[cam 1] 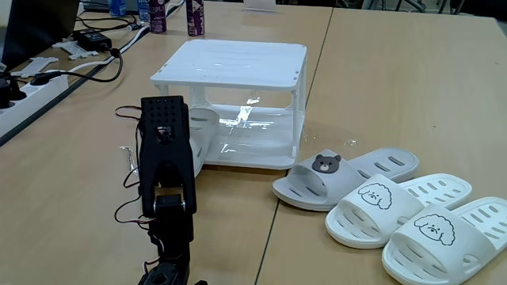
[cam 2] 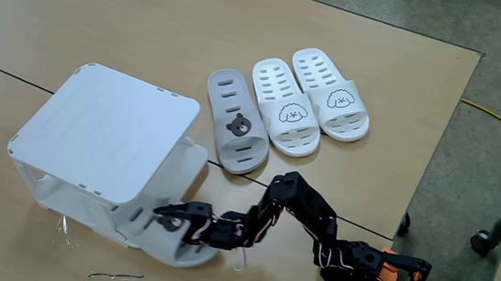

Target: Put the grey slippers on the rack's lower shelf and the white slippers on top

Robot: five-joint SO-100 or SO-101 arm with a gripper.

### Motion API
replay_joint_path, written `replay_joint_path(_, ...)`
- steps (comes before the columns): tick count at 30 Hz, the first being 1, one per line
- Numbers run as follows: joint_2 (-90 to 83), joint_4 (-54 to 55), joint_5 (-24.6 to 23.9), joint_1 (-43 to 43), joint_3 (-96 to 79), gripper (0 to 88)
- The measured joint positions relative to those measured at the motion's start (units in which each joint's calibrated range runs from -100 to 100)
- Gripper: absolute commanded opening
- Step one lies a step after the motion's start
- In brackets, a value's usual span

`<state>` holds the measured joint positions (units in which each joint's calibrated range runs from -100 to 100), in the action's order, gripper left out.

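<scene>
The table (cam 1: 396, 71) carries the rack (cam 1: 238, 95), the arm and the slippers. The rack's top (cam 2: 106, 127) is bare. The arm (cam 2: 285, 211) reaches toward the rack's open front.

One grey slipper (cam 2: 173, 245) lies at the mouth of the lower shelf (cam 1: 261, 138), partly under the top board. In the fixed view from above, the gripper (cam 2: 180, 223) sits over this slipper, fingers at its strap; whether the grip is firm cannot be told. In the low fixed view the arm's black housing covers the gripper and most of this slipper (cam 1: 202, 131).

Key relation: the shelf interior lies directly beyond the gripper, away from the arm's base. The slipper's long axis appears to point into the shelf, so the coming move is probably a straight push inward.

The second grey slipper (cam 1: 333, 178) lies on the table just beside the rack. The white slippers (cam 1: 420, 218) lie side by side next to it, all three parallel.

How deep the first slipper sits in the shelf is hidden by the top board.
</scene>
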<state>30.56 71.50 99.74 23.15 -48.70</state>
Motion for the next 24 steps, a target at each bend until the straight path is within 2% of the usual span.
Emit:
replay_joint_path(3, -0.58, 7.81, -0.10, 0.07, -7.91, 37.2)
replay_joint_path(6, -3.71, 8.76, -0.10, -0.22, -12.94, 35.7)
replay_joint_path(8, -5.11, 8.67, -0.16, -1.87, -13.66, 24.2)
replay_joint_path(10, -5.20, 7.90, -0.16, -3.30, -13.21, 5.2)
replay_joint_path(11, -5.11, 7.73, -0.16, -4.04, -12.67, 0.0)
replay_joint_path(12, -5.11, 7.30, -0.16, -4.79, -12.22, 2.1)
replay_joint_path(17, -5.03, 2.58, -0.16, -4.72, -6.92, 0.7)
replay_joint_path(24, 2.31, -20.77, -0.16, -5.54, 21.92, 0.7)
